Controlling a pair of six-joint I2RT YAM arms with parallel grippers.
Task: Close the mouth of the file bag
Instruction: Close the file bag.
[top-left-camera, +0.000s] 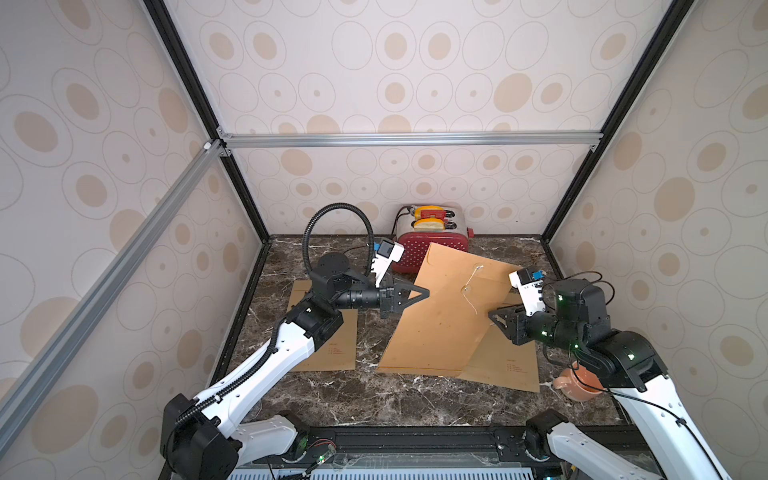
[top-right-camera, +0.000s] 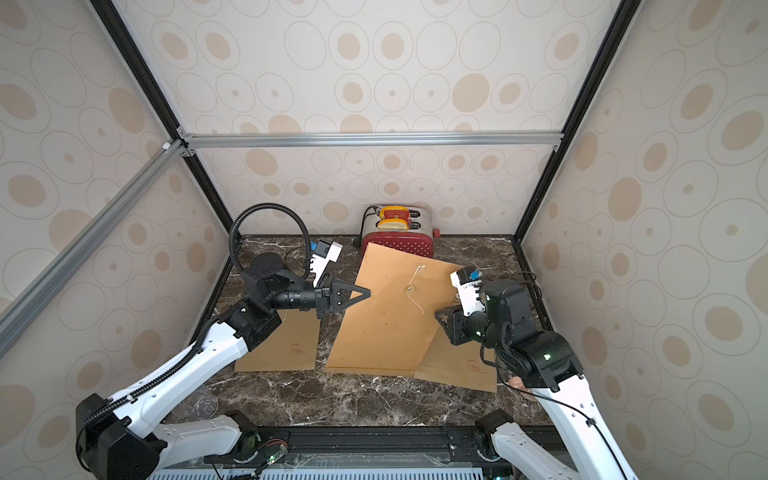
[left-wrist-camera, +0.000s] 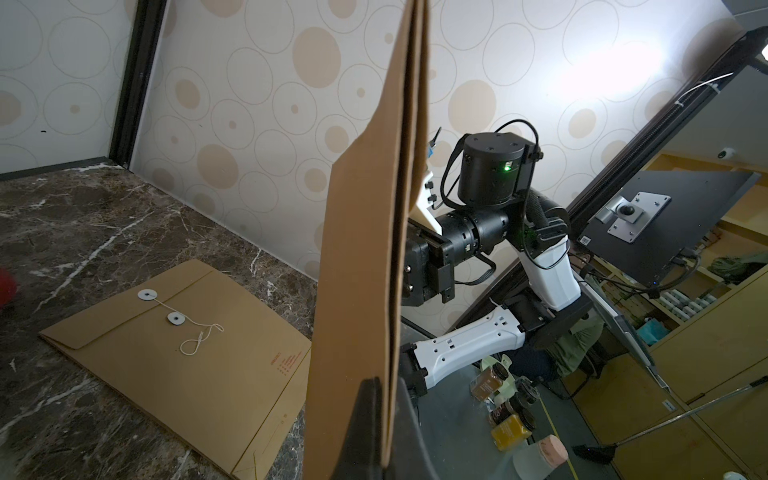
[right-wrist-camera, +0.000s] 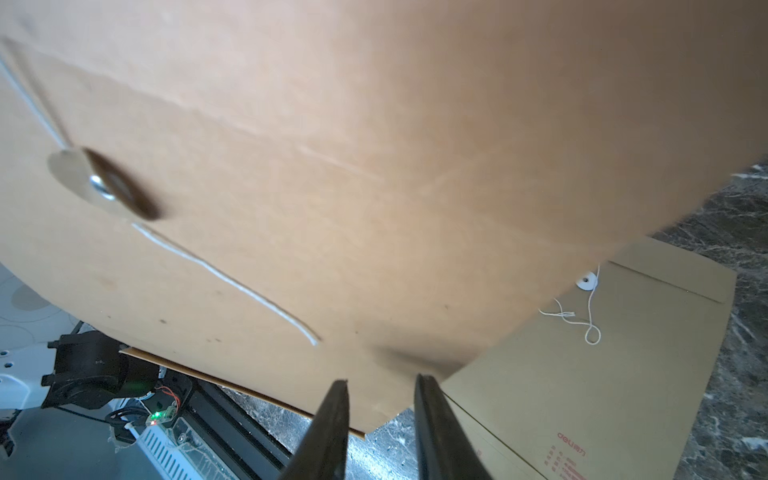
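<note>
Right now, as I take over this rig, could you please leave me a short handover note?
Left claw: shut on one side edge of the file bag.
Right claw: open at the opposite edge, gripping nothing.
File bag: raised and tilted, lower edge above the table.
Done: bag lifted.
String: passed around under the lower button, only its tail end loose.

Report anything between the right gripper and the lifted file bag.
Nothing visible: the right gripper, jaws apart, sits at the edge of the tilted brown paper file bag, whose opposite edge the left gripper clamps.
</note>
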